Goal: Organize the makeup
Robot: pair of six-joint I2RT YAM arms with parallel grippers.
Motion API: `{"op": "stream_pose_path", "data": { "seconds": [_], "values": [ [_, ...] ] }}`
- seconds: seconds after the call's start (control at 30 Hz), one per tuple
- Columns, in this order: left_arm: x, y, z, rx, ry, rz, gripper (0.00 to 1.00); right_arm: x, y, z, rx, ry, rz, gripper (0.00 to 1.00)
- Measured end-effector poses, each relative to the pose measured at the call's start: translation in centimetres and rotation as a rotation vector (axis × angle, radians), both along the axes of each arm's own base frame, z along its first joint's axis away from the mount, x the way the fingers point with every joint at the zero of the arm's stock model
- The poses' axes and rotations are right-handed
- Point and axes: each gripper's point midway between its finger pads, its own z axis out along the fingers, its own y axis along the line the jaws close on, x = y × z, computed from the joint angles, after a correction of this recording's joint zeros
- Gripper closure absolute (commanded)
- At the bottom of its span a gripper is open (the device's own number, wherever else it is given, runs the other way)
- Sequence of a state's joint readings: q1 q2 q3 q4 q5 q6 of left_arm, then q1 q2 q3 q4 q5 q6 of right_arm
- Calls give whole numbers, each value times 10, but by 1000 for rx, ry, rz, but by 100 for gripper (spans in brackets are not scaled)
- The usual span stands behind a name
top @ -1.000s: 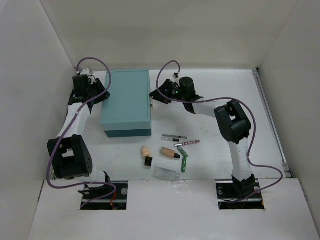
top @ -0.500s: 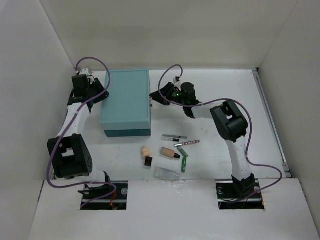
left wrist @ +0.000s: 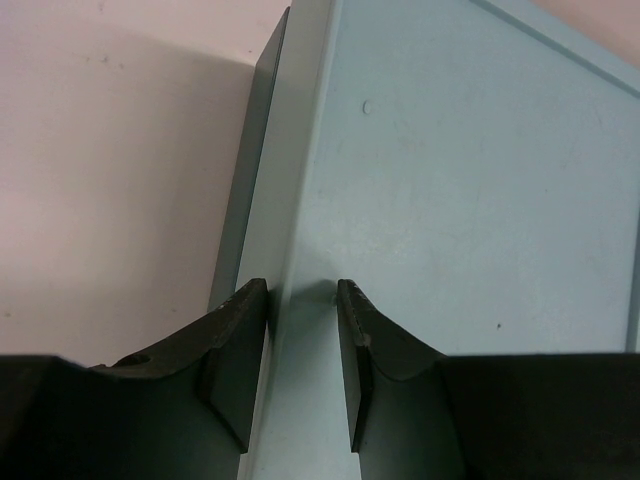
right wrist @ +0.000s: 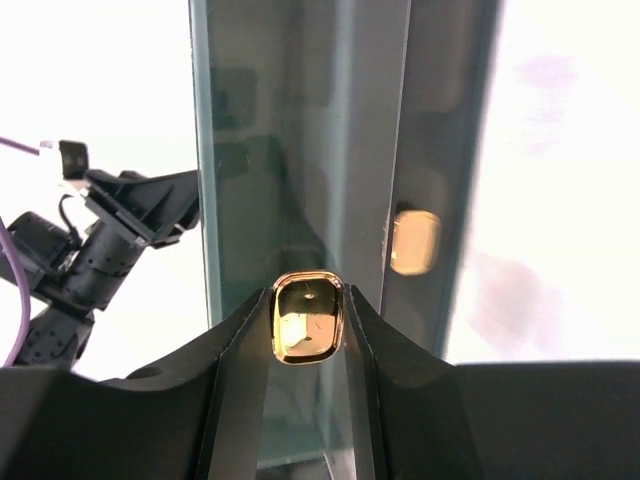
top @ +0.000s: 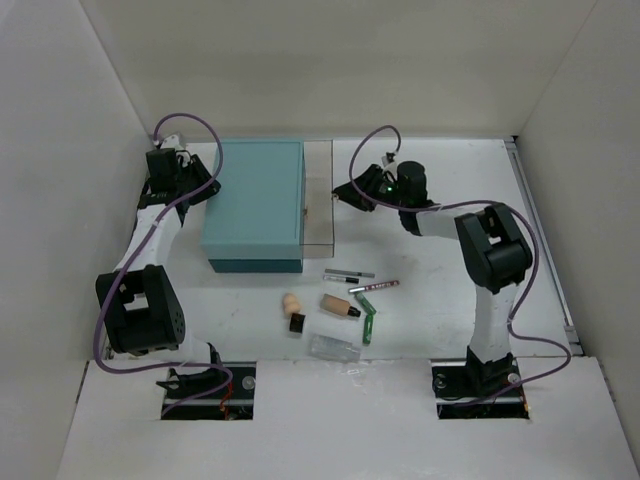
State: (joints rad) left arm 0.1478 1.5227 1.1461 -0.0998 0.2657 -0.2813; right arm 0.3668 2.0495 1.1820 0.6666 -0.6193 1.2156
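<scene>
The makeup lies on the table in front of the teal box (top: 255,200): beige sponge (top: 290,301), tan black-capped tube (top: 338,306), tiny black piece (top: 297,322), grey pencil (top: 349,273), pink pencil (top: 375,287), green stick (top: 369,322) and clear packet (top: 334,347). My right gripper (top: 347,191) (right wrist: 308,297) is shut on the gold knob (right wrist: 308,330) of a clear drawer (top: 319,195) that sticks out of the box's right side. My left gripper (top: 205,186) (left wrist: 302,300) is shut on the box's left top edge (left wrist: 300,200).
White walls enclose the table on the left, back and right. The right arm's purple cable loops above its gripper. A second gold shape (right wrist: 413,241) shows beside the clear drawer front (right wrist: 300,150).
My right gripper has moved right with the knob in it, and the clear drawer has slid out of the teal box. The left gripper has stayed on the box edge.
</scene>
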Motion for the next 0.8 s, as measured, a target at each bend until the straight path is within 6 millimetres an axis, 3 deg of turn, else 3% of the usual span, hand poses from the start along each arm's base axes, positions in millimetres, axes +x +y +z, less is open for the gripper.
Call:
{"op": "stream_pose_path", "data": {
  "seconds": [0.2, 0.33, 0.43, 0.57, 0.67, 0.8],
  "values": [
    [5, 0, 0, -7, -7, 3, 78, 3, -46, -1, -97, -1, -70, 82],
    [5, 0, 0, -7, -7, 3, 78, 2, -62, -1, -154, -11, -79, 65],
    [6, 0, 0, -8, -8, 4, 78, 0, -67, -5, -217, -25, -80, 44],
    [6, 0, 1, -7, -9, 5, 78, -4, -75, -4, -302, -45, -96, 25],
    [6, 0, 1, -5, -8, 5, 78, -8, -89, 9, -378, -82, -144, 16],
    [6, 0, 2, 0, -9, 9, 78, -28, -117, 49, -480, -184, -243, 7]
  ]
}}
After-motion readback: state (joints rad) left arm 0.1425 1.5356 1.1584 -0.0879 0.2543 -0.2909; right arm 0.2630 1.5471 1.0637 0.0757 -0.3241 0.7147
